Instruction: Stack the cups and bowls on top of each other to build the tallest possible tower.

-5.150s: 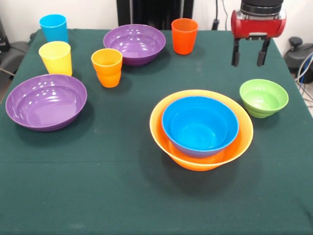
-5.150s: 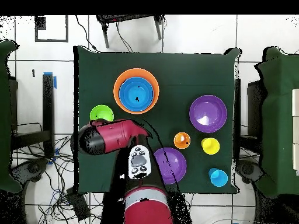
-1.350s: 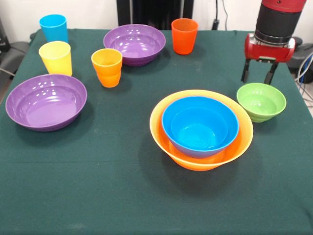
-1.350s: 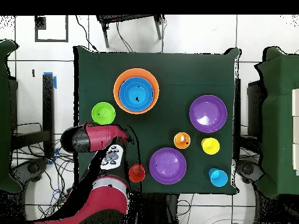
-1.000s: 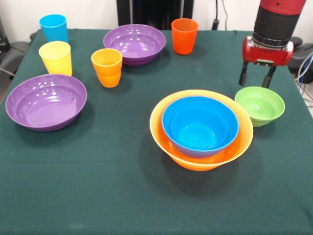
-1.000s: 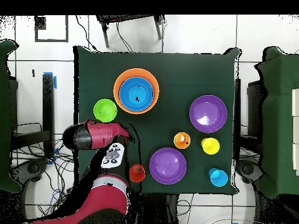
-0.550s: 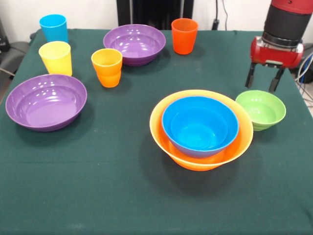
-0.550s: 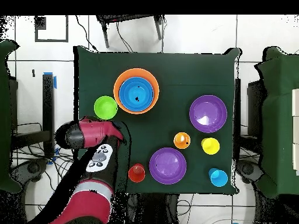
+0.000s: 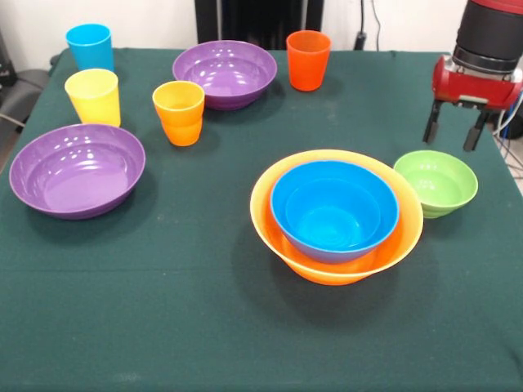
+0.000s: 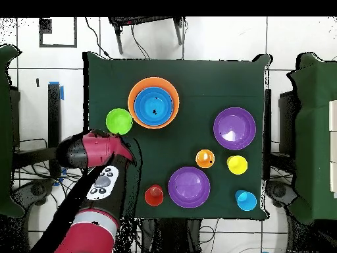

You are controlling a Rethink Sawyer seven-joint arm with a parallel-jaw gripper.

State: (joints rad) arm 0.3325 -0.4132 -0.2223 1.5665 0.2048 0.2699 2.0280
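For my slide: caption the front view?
Open end effector above green bowl; blue bowl nested in orange bowl.

My front camera sits raised across the table (image 9: pixel 163 327), looking down toward the arm (image 9: pixel 490 33). My overhead camera looks straight down from high up. The 2 views share the tabletop.

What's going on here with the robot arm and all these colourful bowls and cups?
A Sawyer arm is building a tower from plastic dishes. So far only the blue bowl sits nested in the large orange bowl. The gripper hangs open and empty just behind the small green bowl, holding nothing. Two purple bowls and four cups, light blue, yellow, orange and red-orange, stand loose on the green table.
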